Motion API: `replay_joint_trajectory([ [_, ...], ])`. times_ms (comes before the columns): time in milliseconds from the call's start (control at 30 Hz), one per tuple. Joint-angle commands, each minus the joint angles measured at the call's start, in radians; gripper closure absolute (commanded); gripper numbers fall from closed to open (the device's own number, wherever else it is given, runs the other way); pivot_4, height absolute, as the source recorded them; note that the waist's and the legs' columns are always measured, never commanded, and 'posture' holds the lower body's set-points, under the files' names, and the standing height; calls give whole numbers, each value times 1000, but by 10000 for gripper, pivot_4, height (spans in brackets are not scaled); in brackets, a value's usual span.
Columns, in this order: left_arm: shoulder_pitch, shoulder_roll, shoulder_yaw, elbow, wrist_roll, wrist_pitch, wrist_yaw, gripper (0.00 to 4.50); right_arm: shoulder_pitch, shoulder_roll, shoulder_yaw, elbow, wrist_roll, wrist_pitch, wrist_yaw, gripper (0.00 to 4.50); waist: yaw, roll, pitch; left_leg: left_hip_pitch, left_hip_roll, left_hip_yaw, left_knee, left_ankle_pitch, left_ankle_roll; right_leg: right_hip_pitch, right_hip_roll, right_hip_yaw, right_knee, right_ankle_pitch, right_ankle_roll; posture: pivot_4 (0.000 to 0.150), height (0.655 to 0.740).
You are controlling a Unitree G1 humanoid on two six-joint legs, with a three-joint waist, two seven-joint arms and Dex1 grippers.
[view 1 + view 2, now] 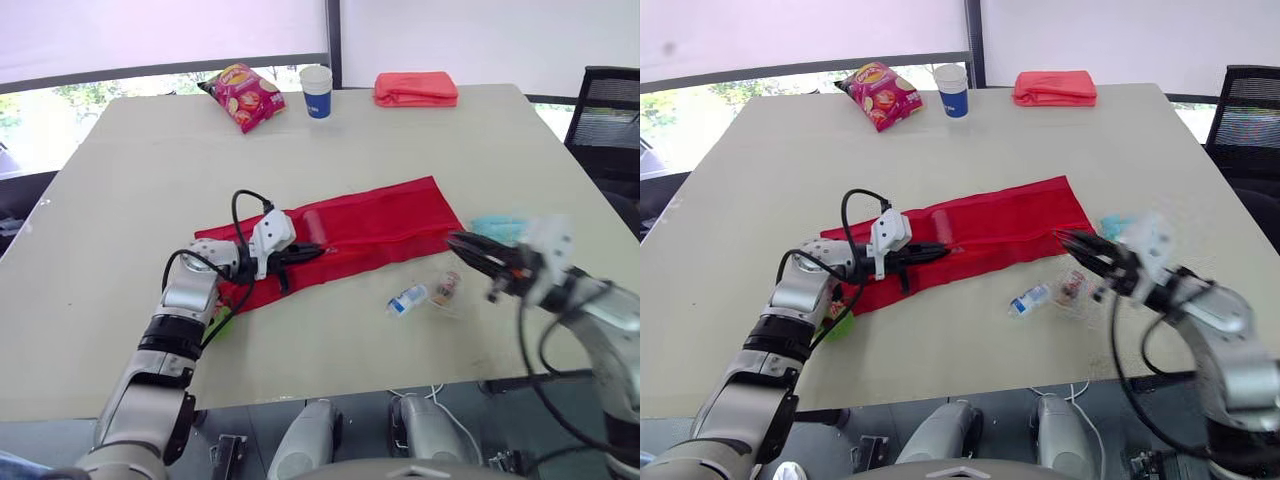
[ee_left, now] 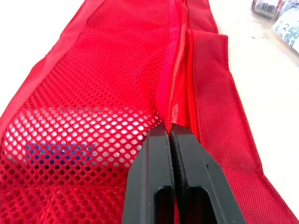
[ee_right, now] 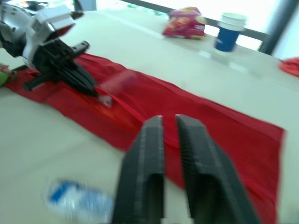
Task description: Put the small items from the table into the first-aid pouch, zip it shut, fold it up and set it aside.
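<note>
the red first-aid pouch (image 1: 380, 225) lies unrolled across the middle of the frame, its long axis running from lower left to upper right, with the zipper (image 2: 176, 84) along that same line. the left gripper (image 1: 312, 251) rests on the pouch's left half, jaws closed on the zipper track and pointing right along it. the right gripper (image 1: 458, 243) hovers just off the pouch's right end, jaws a narrow gap apart and empty. just below it, on the bare table (image 1: 130, 180), lie a small blue-labelled bottle (image 1: 408, 299) and a second small item (image 1: 447, 287), so the right arm is the nearer one. under the mesh by the left jaws, something white with blue print (image 2: 56, 140) sits inside.
</note>
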Motion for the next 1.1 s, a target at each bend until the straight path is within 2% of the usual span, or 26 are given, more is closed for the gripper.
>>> replay_joint_trajectory([
  [33, -16, 8, 11, 23, 6, -39, -13, 45000, 170, -28, -240, -43, 80, -94, 61, 23014, 6, 0, 0, 1, 0, 0, 0, 0, 0, 1, 0, 0, 0, 0, 0, 1500, 7395],
  [167, -31, 5, 11, 63, 12, -68, -21, 45000, 353, -38, -402, -47, 170, -135, 125, 3588, -1, 1, 0, 3, 1, 2, 0, 0, 0, 2, 1, 1, 0, 0, 1, 1500, 7395],
  [200, -37, 5, 13, 77, 15, -78, -24, 45000, 416, -38, -460, -59, 222, -124, 154, 978, -1, 1, 0, 3, 2, 2, 0, 0, 0, 3, 1, 1, 0, 0, 1, 1500, 7395],
  [333, -51, 6, 14, 116, 22, -106, -32, 45000, 587, -49, -598, -71, 357, -109, 247, 978, 5, 1, 1, 3, 3, 2, 0, -1, 1, 3, 1, 1, -1, -1, 1, 1500, 7395],
  [433, -58, 7, 12, 140, 26, -123, -39, 45000, 650, -65, -684, -44, 414, -122, 278, 978, 4, 1, 1, 4, 4, 4, 1, -1, 1, 4, 0, 2, -1, -1, 1, 1500, 7395],
  [633, -73, 3, 7, 172, 32, -140, -56, 45000, 756, -109, -787, -21, 445, -126, 371, 978, 12, 1, 1, 3, 5, 4, 0, -1, 1, 4, 0, 0, -2, -1, 1, 1500, 7395],
  [1100, -98, 1, 4, 208, 40, -166, -63, 45000, 790, -150, -763, -44, 431, -124, 400, 978, 17, 0, 1, 3, 5, 4, 0, -1, 1, 4, -1, 0, -2, -1, 1, 1500, 7395],
])
